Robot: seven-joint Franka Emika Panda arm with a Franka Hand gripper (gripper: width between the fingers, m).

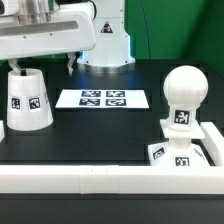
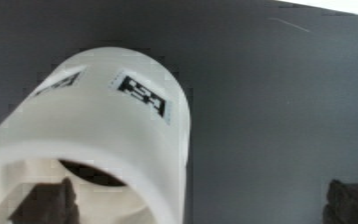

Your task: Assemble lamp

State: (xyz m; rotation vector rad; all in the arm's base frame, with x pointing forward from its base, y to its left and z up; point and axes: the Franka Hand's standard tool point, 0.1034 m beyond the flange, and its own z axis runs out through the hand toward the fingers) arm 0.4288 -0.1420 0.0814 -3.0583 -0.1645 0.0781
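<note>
The tapered white shade (image 1: 28, 100) stands on the black table at the exterior view's left, a tag on its side. It fills much of the wrist view (image 2: 105, 130), its open top facing the camera. My gripper (image 1: 43, 63) hangs just above it, open and empty (image 2: 201, 205). One finger (image 2: 48, 205) is over the shade's opening, the other (image 2: 354, 205) is off to the side over the table. The round-headed bulb stem (image 1: 185, 95) stands upright on the flat square base (image 1: 190, 150) at the exterior view's right.
The marker board (image 1: 103, 98) lies flat in the middle of the table, between shade and bulb. A white rail (image 1: 90, 180) runs along the table's front edge. The arm's white pedestal (image 1: 105, 45) stands at the back.
</note>
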